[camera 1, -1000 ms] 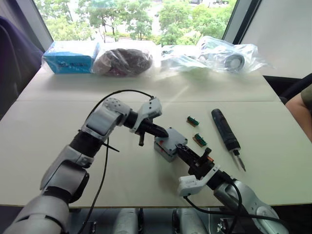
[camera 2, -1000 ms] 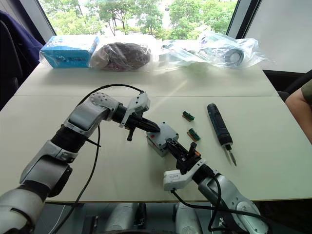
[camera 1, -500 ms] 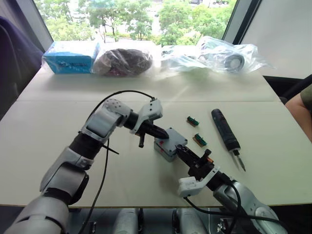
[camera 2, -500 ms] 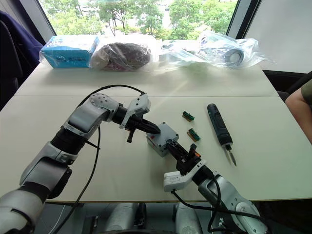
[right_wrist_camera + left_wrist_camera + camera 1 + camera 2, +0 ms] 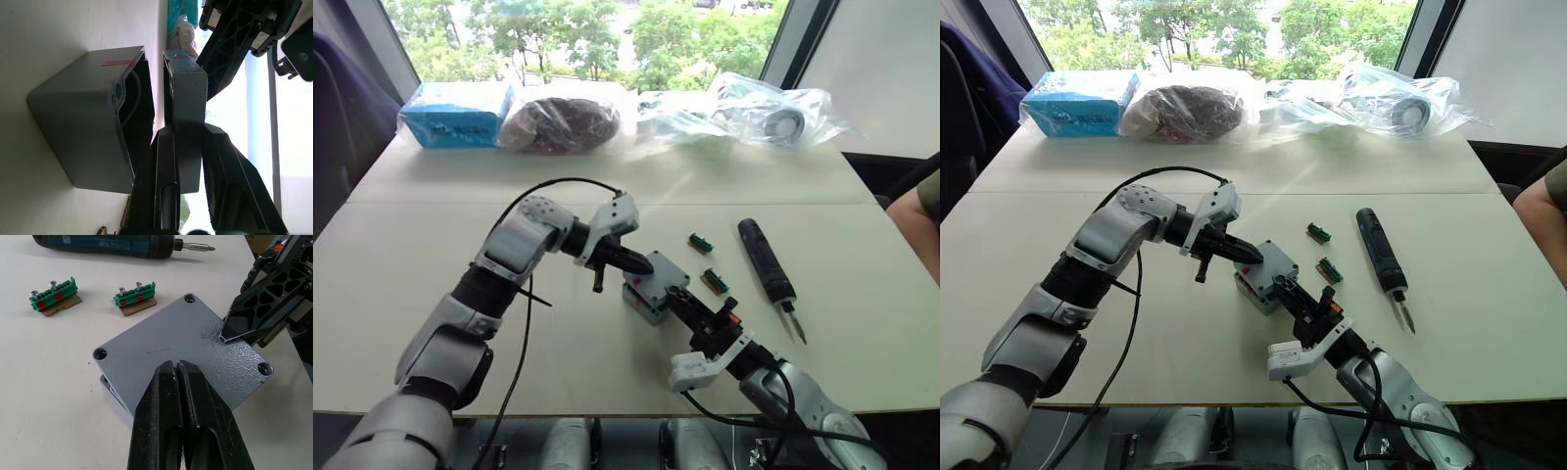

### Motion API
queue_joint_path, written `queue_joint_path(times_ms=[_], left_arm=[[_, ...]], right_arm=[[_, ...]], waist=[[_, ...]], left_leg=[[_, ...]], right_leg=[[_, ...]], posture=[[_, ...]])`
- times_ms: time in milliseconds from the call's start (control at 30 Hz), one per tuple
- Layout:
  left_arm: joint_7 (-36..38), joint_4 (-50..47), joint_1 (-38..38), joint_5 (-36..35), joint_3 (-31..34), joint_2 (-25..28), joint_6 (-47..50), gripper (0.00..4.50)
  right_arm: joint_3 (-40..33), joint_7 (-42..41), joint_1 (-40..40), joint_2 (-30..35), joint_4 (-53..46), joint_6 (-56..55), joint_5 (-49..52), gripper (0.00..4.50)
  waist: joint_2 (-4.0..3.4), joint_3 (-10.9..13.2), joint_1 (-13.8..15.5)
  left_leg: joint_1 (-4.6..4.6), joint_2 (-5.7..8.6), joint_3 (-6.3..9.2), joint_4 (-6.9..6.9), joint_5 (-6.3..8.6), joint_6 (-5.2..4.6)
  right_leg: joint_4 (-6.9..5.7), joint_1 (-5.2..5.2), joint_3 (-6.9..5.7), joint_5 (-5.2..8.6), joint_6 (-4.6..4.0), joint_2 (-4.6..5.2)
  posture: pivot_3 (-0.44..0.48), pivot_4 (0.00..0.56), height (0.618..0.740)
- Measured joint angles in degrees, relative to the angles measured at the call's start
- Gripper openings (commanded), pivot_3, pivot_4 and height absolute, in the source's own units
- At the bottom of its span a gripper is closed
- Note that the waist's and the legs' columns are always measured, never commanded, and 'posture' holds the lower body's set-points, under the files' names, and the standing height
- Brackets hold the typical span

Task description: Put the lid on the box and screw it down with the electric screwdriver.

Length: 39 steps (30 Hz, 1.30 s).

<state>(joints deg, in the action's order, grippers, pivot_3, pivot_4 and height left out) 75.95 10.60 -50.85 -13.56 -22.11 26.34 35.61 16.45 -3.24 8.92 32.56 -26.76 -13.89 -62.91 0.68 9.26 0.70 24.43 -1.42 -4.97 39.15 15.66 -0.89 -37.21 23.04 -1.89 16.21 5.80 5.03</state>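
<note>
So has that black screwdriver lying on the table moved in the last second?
No. The electric screwdriver lies in the same spot beside the two small green parts as before, untouched.

Left arm: extended forward and inward, elbow bent. Left hand: fingers pressed together, tips pointing toward the right arm. Right arm: reaches forward from below, forearm angled inward. Right hand: fingers clamped on a flat plate's edge.
</note>
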Motion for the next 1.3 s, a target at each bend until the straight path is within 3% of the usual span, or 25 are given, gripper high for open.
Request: queue_joint_path(times_ms=[533,600,667,833,1300], left_arm=[[-0.1,-0.7,0.9,3.0,-1.9,-0.1,-3.8,0.07],[-0.1,-1.4,1.3,3.1,-2.0,-0.2,-4.0,0.00],[0.2,-2.0,1.7,3.3,-2.9,-0.3,-3.7,0.00],[0.6,-3.0,2.3,3.5,-4.3,-0.5,-4.0,0.00],[-5.0,0.5,1.2,8.0,-6.0,-2.5,-7.6,0.00]], right_arm=[[0.0,1.2,0.2,0.0,2.2,-1.5,0.0,0.11],[0.0,1.2,0.2,0.0,2.2,-1.5,0.0,1.12],[0.0,1.1,0.8,0.1,2.5,-1.6,0.2,1.63],[-1.2,2.0,1.3,0.1,2.1,-2.0,1.0,3.43],[-3.0,-0.3,1.9,0.3,1.8,-2.1,3.4,3.43]], waist=[[-0.01,0.0,0.1],[-0.01,0.0,0.1],[-0.02,0.0,0.1],[0.06,-0.1,0.0],[0.43,-0.9,0.1]], left_leg=[[-0.06,0.01,0.01,0.01,0.00,0.00],[-0.09,0.00,0.02,0.01,0.00,0.00],[-0.09,0.02,0.03,0.01,0.00,0.00],[-0.55,0.00,0.03,0.00,0.01,-0.01],[-0.92,-0.01,0.03,-0.02,0.25,-0.41]], right_leg=[[0.01,-0.09,-0.01,0.00,0.00,0.00],[0.01,-0.13,-0.02,0.00,0.00,0.00],[0.02,-0.13,-0.02,0.00,0.00,0.01],[0.02,-0.56,-0.02,0.02,-0.01,-0.01],[0.04,-0.95,0.01,0.10,-0.14,0.01]], posture=[[0.000,0.150,0.740],[0.000,0.150,0.740],[0.000,0.150,0.740],[0.000,0.150,0.740],[0.000,0.150,0.740]])
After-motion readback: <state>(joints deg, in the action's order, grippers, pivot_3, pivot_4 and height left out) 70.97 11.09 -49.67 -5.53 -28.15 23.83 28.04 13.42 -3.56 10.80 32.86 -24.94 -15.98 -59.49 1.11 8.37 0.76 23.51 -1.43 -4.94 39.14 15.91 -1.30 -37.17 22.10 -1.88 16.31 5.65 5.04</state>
